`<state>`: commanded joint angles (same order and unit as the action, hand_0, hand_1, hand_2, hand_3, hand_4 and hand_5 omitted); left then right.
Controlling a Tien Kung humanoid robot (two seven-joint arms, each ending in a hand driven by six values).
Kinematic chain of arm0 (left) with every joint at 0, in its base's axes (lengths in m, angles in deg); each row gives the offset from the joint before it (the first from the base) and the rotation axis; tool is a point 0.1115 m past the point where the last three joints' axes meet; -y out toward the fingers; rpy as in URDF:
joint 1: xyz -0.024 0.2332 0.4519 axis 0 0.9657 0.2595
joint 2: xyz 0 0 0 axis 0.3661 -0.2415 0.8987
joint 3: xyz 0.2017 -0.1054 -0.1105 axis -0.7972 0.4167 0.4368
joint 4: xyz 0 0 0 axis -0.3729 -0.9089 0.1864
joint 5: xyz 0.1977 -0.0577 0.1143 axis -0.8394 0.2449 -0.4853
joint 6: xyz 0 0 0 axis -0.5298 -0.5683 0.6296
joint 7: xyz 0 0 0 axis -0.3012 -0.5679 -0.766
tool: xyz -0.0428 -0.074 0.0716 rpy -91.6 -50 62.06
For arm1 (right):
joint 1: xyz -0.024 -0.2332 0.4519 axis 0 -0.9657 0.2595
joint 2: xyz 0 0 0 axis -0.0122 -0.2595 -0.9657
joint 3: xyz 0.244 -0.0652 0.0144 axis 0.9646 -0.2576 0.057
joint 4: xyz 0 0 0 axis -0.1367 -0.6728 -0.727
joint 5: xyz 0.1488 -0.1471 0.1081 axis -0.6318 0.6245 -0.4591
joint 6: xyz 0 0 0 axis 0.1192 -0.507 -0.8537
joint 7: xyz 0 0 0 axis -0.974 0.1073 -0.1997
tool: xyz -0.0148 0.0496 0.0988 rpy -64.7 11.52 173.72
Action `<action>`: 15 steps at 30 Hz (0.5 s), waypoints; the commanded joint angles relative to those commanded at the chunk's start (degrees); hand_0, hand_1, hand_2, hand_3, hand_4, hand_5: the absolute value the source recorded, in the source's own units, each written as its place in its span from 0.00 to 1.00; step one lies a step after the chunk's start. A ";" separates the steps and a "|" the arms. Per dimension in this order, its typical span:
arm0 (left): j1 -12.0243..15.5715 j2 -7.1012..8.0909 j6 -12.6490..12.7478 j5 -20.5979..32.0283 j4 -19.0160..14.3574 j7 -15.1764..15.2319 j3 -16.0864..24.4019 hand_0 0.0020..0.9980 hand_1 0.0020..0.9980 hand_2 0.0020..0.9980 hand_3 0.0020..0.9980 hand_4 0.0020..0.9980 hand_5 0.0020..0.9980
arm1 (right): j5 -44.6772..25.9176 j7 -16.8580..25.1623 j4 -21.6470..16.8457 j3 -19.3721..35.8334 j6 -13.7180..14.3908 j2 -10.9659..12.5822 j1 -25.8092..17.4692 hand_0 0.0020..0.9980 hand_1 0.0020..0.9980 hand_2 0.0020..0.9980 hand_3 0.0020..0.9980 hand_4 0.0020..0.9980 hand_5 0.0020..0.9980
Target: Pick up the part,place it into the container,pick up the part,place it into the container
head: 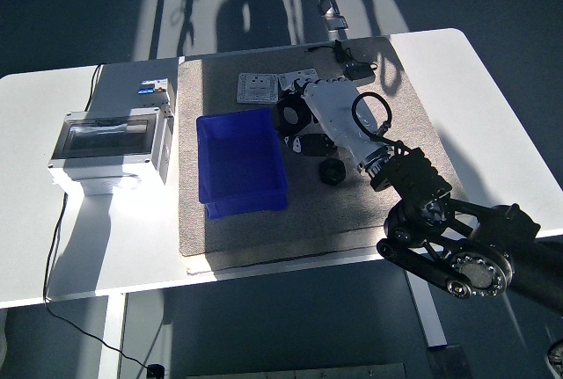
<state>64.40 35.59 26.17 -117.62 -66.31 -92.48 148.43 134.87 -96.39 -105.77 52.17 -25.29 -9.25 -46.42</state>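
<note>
Head view: right robot hand, white, reaches over grey mat on white desk, fingers curled around black part just right of blue container. Second small black part lies on mat near wrist. White plates beyond container. Grey box left of mat.

Right robot hand over parts beside the blue bin

The white robot hand reaches over small black parts on a grey mat, just right of the empty blue container; a grey electrical box stands at left on the white surface.
</note>
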 joint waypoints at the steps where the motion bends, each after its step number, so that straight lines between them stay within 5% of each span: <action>1: -0.01 0.00 0.01 0.02 0.00 0.00 -0.01 0.71 0.72 0.71 0.48 0.94 1.00 | -0.18 0.11 0.13 -0.58 -0.17 -0.14 0.17 0.42 0.27 0.55 0.59 0.10 0.00; 15: -0.04 0.10 -0.09 -0.59 0.00 -0.51 0.70 0.72 0.72 0.71 0.48 0.93 1.00 | 1.01 -3.26 3.90 -8.08 -2.01 -2.00 2.08 0.42 0.42 0.63 0.74 0.11 0.00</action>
<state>64.36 35.69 26.09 -118.22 -66.31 -92.99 149.13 135.88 -99.65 -101.87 44.09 -27.30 -11.25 -44.33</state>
